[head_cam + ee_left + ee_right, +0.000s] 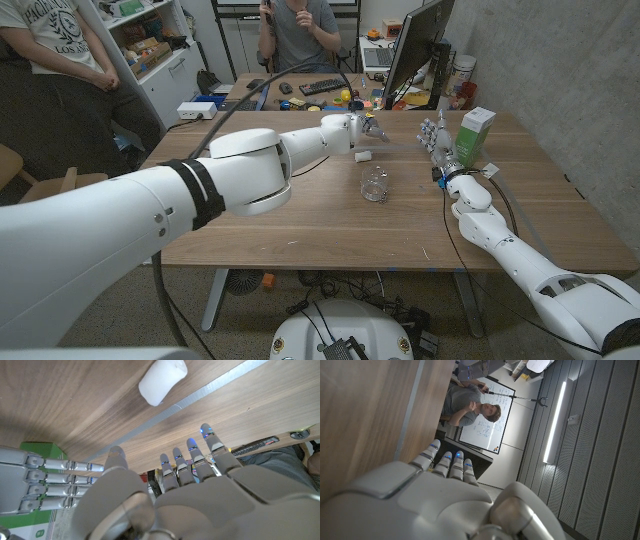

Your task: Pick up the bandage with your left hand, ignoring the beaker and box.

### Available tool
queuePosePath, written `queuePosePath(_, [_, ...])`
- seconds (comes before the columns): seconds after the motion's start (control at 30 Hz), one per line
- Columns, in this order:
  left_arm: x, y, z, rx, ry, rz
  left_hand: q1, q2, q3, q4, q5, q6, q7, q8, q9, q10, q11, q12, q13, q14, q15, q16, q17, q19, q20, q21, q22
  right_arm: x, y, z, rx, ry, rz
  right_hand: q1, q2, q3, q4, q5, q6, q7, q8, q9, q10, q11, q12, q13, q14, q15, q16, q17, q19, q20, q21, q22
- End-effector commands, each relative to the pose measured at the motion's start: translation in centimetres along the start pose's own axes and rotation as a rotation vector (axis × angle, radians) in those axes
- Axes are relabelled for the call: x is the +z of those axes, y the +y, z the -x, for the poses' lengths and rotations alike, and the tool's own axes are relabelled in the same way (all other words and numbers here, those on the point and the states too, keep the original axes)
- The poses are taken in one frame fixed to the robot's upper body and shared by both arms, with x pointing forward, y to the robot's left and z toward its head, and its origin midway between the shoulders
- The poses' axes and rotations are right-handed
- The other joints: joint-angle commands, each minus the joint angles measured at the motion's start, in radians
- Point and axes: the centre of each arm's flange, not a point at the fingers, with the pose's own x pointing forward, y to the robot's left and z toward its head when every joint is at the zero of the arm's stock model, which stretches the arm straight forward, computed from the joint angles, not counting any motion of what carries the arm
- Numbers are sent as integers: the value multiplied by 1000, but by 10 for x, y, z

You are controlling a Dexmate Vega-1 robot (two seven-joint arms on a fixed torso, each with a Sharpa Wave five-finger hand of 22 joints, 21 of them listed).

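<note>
The bandage (363, 156) is a small white roll lying on the wooden table (300, 225) near its middle; it is also the white roll (162, 376) ahead of my left fingertips in the left wrist view. My left hand (366, 127) hovers just beyond it, fingers spread and holding nothing (185, 475). The glass beaker (375, 184) stands upright a little nearer than the bandage. The green and white box (475, 135) stands at the right. My right hand (438, 140) stands beside the box, fingers straight and empty (445, 490).
Past the table's far edge are a keyboard (320, 86), a monitor (412, 50) and a seated person (300, 30). Another person (60, 60) stands at the far left. Cables (490, 175) lie by my right wrist. My right hand's fingers (45, 485) and the box (35, 450) appear in the left wrist view.
</note>
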Motion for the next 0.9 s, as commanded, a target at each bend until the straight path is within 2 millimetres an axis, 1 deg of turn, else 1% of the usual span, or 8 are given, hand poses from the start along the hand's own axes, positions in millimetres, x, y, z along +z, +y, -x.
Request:
queuePosePath(0.03, [1, -13, 4, -101, 120, -39, 16, 0, 9, 2, 3, -5, 3, 1, 2, 2, -3, 3, 7, -3, -53, 9, 8, 3, 10, 7, 5, -4, -1, 0, -6, 11, 17, 4, 30, -2, 6, 4, 7, -1, 6, 3, 8, 1, 4, 3, -1, -6, 0, 4, -2, 3, -2, 3])
queuePosePath(0.3, [-1, -21, 6, -144, 138, -68, 41, 10, 19, 2, 3, 6, -1, 8, 3, 15, -3, 11, 16, 7, -56, 19, 22, 29, 4, 25, 15, -4, 3, -1, 5, 6, 19, 4, 31, -1, 6, 4, 6, -1, 5, 3, 6, -1, 4, 3, -2, -8, 0, 3, -4, 3, -2, 3])
queuePosePath(0.53, [3, -28, 2, -112, 34, -70, 63, 15, 27, -1, 1, 15, -3, 13, 4, 13, -7, 12, 22, 5, -55, 21, 30, 30, 8, 31, 21, -4, 2, 0, -1, 9, 18, 5, 31, -1, 6, 4, 6, -1, 5, 3, 6, -1, 4, 3, -2, -8, 0, 3, -4, 4, -2, 3])
queuePosePath(0.67, [7, -29, 2, -107, 24, -73, 74, 15, 30, -2, 0, 26, -5, 19, 5, 17, -8, 14, 26, 11, -59, 25, 35, 37, 9, 38, 24, -4, 1, 0, -7, 9, 16, 5, 31, -1, 6, 4, 6, -1, 5, 3, 5, -1, 3, 3, -2, -7, 0, 3, -4, 4, -2, 3])
queuePosePath(0.7, [8, -30, 2, -104, 22, -75, 91, 21, 37, -4, 0, 35, -6, 25, 6, 29, -15, 20, 29, 20, -67, 30, 40, 43, 6, 43, 28, -3, 1, 0, -8, 8, 16, 5, 30, -1, 6, 4, 6, -1, 5, 3, 6, -1, 4, 3, -2, -7, 0, 3, -4, 4, -2, 3])
queuePosePath(0.8, [9, -30, 2, -100, 9, -74, 127, 37, 53, -7, -1, 48, -2, 35, 9, 41, -17, 27, 37, 35, -66, 40, 50, 59, 2, 58, 36, -3, 0, 0, -13, 7, 15, 5, 30, -1, 5, 4, 6, -1, 5, 3, 6, 1, 3, 3, -3, -7, 0, 3, -5, 4, -3, 3])
queuePosePath(0.87, [10, -30, 2, -94, 3, -68, 192, 73, 86, -12, -1, 53, -9, 44, 16, 52, -20, 37, 50, 40, -69, 45, 66, 65, 9, 72, 48, -3, -1, -1, -18, 6, 17, 5, 30, -1, 5, 4, 6, -1, 5, 3, 6, 0, 3, 3, -4, -7, -1, 3, -5, 5, -3, 3])
queuePosePath(0.9, [10, -30, 2, -91, 2, -68, 206, 76, 92, -13, -2, 67, -10, 52, 18, 56, -22, 41, 54, 44, -68, 47, 69, 67, 10, 77, 51, -3, -1, -1, -19, 7, 17, 5, 30, -1, 5, 4, 6, -1, 5, 3, 4, 0, 3, 3, -4, -7, -1, 3, -6, 4, -3, 3])
